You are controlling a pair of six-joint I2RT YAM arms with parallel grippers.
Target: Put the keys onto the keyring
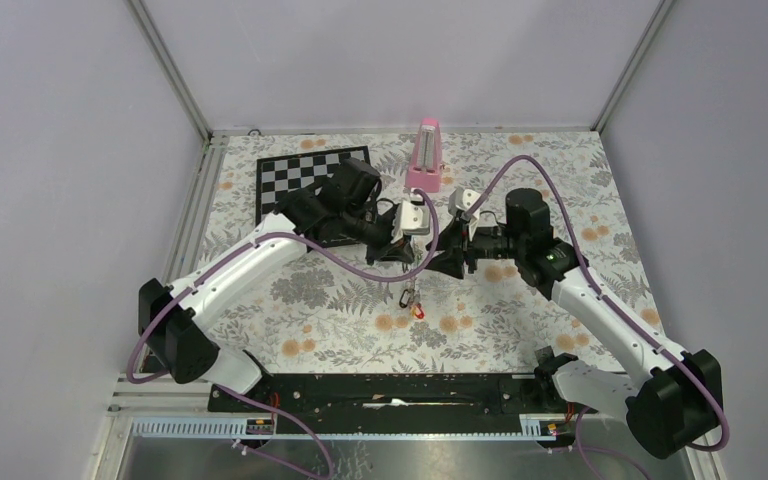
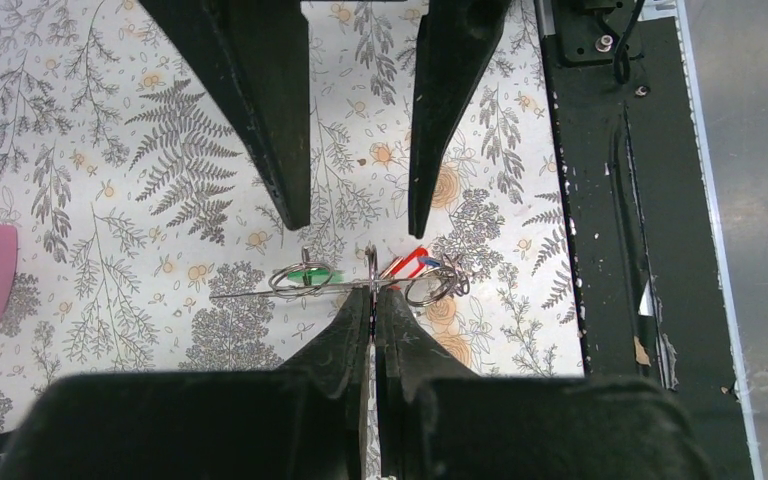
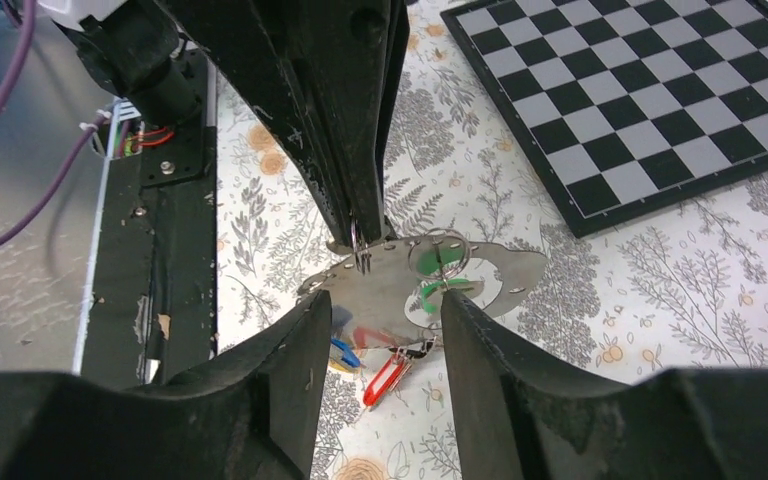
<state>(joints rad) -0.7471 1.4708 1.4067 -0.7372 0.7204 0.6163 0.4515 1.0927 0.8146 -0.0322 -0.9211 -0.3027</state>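
Base plate: a black plate (image 1: 390, 392) lies along the near edge of the counter (image 1: 520, 335) and carries both arm bases.
Counter: covered in a grey fern-and-flower print with orange blooms.
Arms: one reaches in from each near corner, and they meet tip to tip over the middle of the counter.
Keys: the bunch hangs from the keyring (image 2: 260, 292), just on the near side of the spot where the tips meet. Whether it touches the counter cannot be told.
Left end effector (image 2: 372, 295): clenched, with the pads tight together on the keyring plate.
Keyring: a flat silver plate runs crosswise through the left tips and sticks out on both sides of them.
Green key (image 2: 308, 275): hangs at the plate to one side of the clamp, among small silver rings.
Red key (image 2: 412, 262) and blue key (image 2: 432, 270): lie together on the other side of the clamp, tangled with more small rings.
Right end effector (image 2: 355, 225): released and grasping nothing, with the jaws well apart. It points straight at the left one, one finger on each side of the clamped spot. The green key is close by one finger. Whether a finger touches the plate cannot be told.
Chessboard (image 1: 305, 175): lies flat at the far left, with the left arm across its near corner.
Pink block (image 1: 426, 155): stands upright near the far edge, beyond both tips.
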